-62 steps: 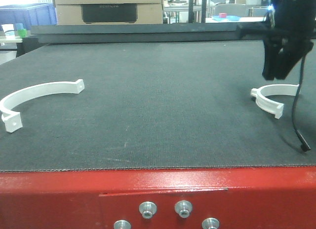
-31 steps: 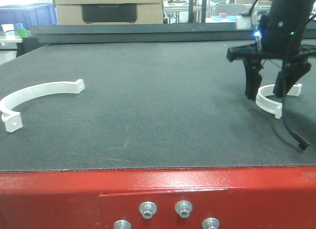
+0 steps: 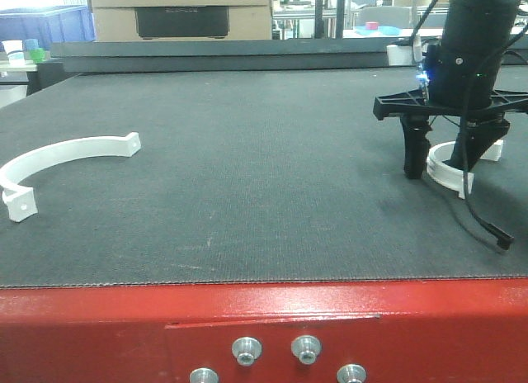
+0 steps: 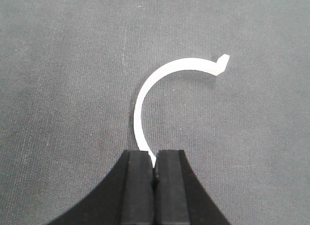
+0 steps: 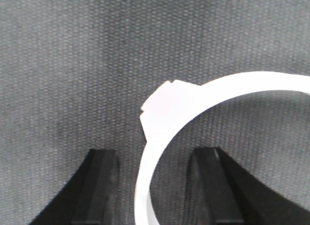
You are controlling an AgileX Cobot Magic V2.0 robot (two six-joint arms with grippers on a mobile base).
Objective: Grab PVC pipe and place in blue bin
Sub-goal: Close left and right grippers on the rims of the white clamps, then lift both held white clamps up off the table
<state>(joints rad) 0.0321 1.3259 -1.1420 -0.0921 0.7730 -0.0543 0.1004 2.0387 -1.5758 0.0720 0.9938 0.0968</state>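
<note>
Two white C-shaped PVC pipe pieces lie on the dark mat. One PVC pipe (image 3: 446,176) (image 5: 232,87) is at the right, and my right gripper (image 3: 437,167) (image 5: 154,159) stands open over it, one finger outside the arc and one inside. The other PVC pipe (image 3: 66,152) (image 4: 145,89) lies at the left. My left gripper (image 4: 154,159) is shut above it; it does not show in the front view, and the pipe's near end disappears behind its fingertips. A blue bin (image 3: 49,24) stands far back left, beyond the table.
The mat ends at a red front edge (image 3: 264,317) with bolts. A black cable (image 3: 487,222) hangs from the right arm and trails on the mat near the right pipe. Cardboard boxes (image 3: 181,11) stand behind the table's far edge.
My right gripper has turned, opened and come down from above the right pipe until its fingers straddle the arc. The left pipe has not moved.
</note>
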